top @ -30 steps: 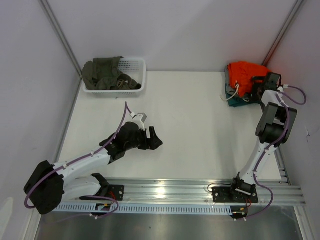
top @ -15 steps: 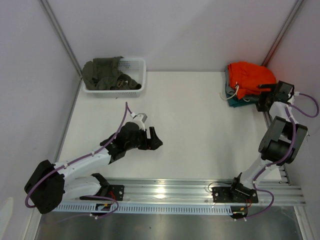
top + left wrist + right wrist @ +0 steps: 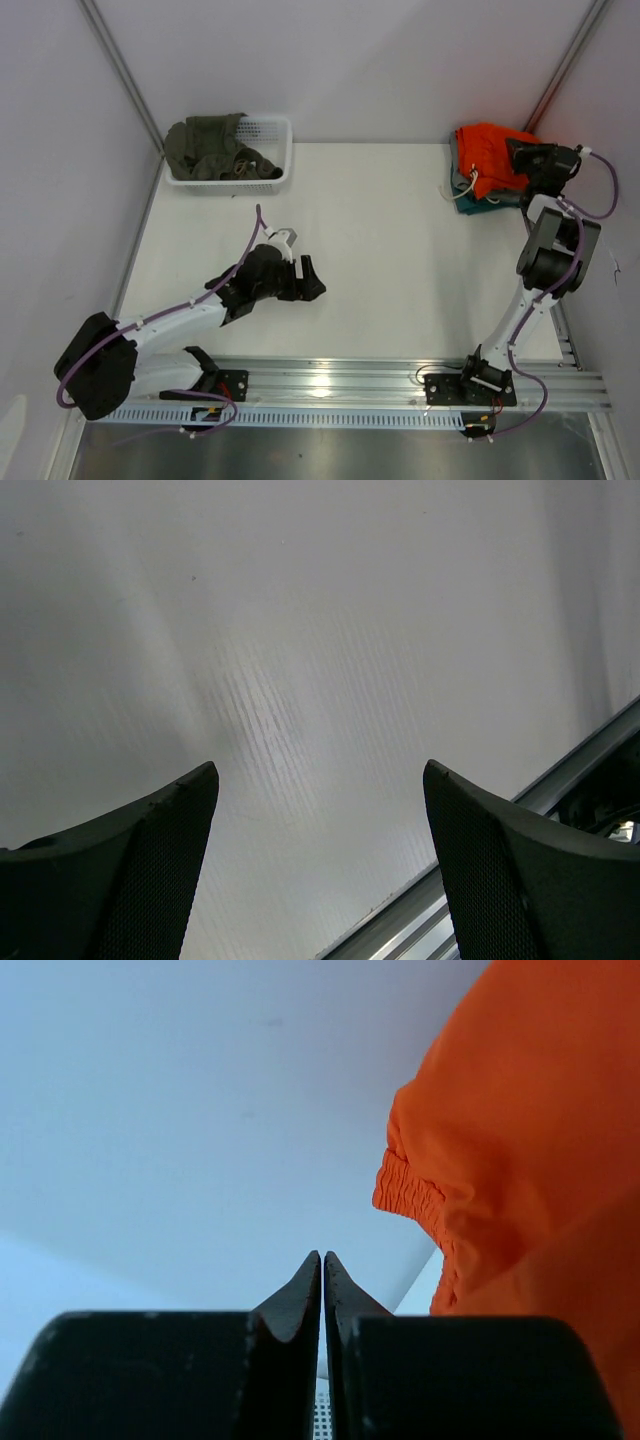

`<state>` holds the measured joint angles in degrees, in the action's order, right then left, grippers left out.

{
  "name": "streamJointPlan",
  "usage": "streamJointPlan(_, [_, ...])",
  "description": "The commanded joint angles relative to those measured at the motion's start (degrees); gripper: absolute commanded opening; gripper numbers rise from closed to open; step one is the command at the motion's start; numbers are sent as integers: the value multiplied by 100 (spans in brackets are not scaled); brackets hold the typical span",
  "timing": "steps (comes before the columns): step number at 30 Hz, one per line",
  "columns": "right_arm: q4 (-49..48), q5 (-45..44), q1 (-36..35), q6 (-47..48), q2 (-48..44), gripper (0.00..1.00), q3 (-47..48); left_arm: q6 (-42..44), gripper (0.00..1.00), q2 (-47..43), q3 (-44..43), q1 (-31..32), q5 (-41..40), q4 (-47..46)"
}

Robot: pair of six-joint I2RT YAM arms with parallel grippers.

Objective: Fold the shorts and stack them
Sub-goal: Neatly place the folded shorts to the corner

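I am holding my right jaws clenched tight with nothing between them, just beside the shorts (image 3: 490, 150) at the far right corner of the bench (image 3: 400, 250). The shorts are lying bundled on top of a grey and teal pile (image 3: 463, 192), so I am judging that the stacking step is all but finished and I am working at its tail end. My left jaws are hanging wide apart over the bare middle of the bench, gripping nothing.

The next move, as I am reading it, is calling for care with the closed tips. I should either press the top of the bundle flat or draw away without catching the cloth and dragging it off the pile.

The overhead view is showing what my wrist cameras are missing: the whole stack, the white cord (image 3: 470, 185) dangling at its near side, and a basket (image 3: 280, 150) of olive clothing (image 3: 210, 145) at the far left. The right wrist view is giving only a gathered orange edge of the shorts (image 3: 530, 1160) to the right of my tips, but it alone is proving the jaws are pinching no cloth. The left wrist view is showing mostly bare bench and some of the metal rail.
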<state>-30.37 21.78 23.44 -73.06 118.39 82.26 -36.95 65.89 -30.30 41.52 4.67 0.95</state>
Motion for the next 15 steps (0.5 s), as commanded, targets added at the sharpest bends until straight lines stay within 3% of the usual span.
streamJointPlan(1, [-1057, 160, -225, -358, 719, 4, 562, 65, 86, 47, -107, 41, -1, -236])
streamJointPlan(4, [-1278, 29, -383, -455, 1326, 4, 843, 65, 86, 12, -90, 41, -45, -209])
streamJointPlan(11, [-1620, -595, -560, -604, 2214, 6, 476, 65, 86, 12, -81, 41, -45, -209])
streamJointPlan(15, [-2069, -526, -586, -964, 2610, 6, 528, 74, 86, 12, -98, 41, -45, -183])
